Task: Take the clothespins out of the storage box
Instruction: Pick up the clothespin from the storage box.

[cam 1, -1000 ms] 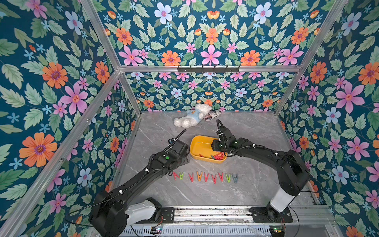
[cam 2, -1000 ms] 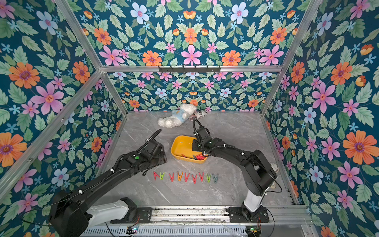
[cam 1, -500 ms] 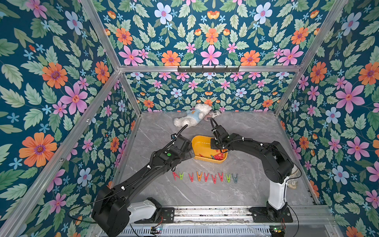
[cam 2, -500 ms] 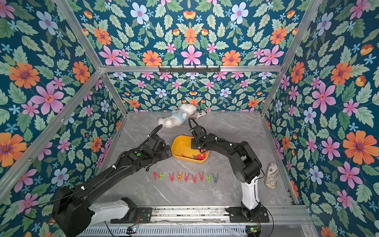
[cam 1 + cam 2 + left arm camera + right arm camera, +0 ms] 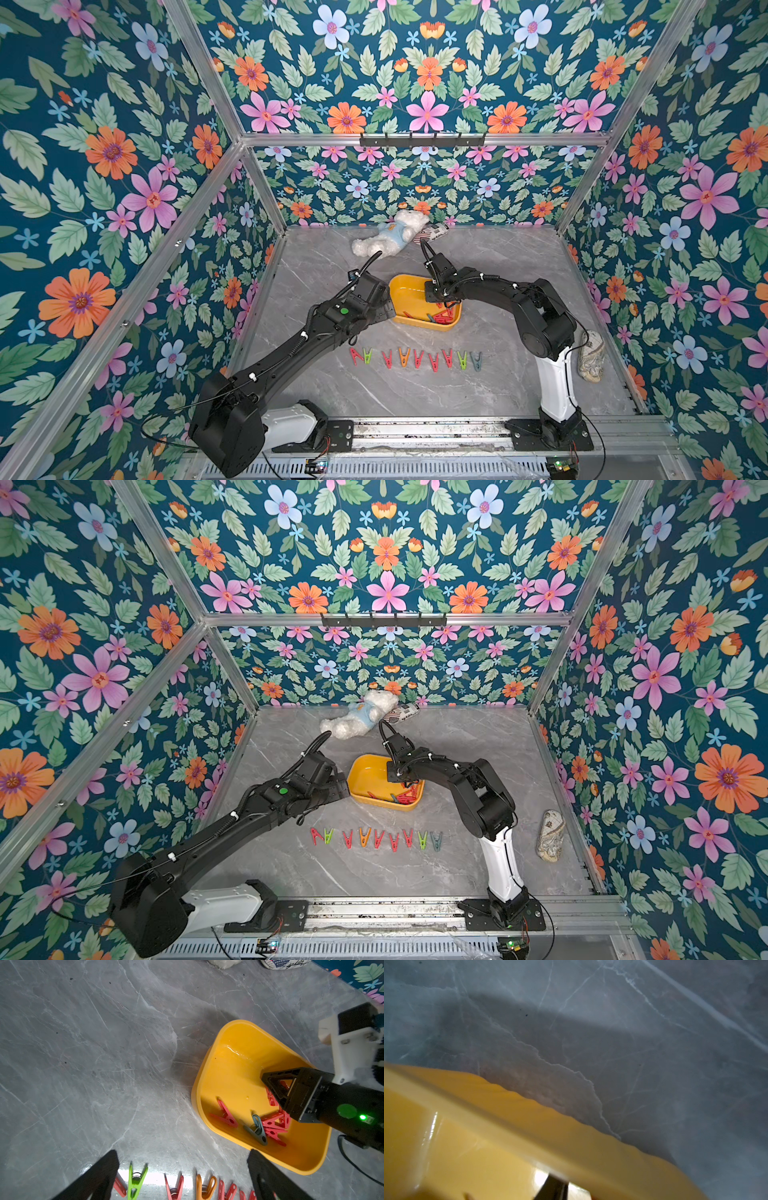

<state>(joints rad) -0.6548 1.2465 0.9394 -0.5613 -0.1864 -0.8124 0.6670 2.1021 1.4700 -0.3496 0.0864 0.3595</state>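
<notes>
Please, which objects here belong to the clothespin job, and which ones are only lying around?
Job: yellow storage box; clothespins inside it; row of clothespins outside it.
Lying around: white teddy bear; patterned pouch beside it; patterned case, lying apart.

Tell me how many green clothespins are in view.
2. Both lie on the table, in the row: one green clothespin second from the left-arm end, the other second from the right-arm end. More may hide in the storage box under the right gripper.

Left arm (image 5: 291, 353) & right arm (image 5: 519, 299): blk links, white base segs (image 5: 555, 386), blk cables (image 5: 469, 277), green LEDs (image 5: 343, 310).
</notes>
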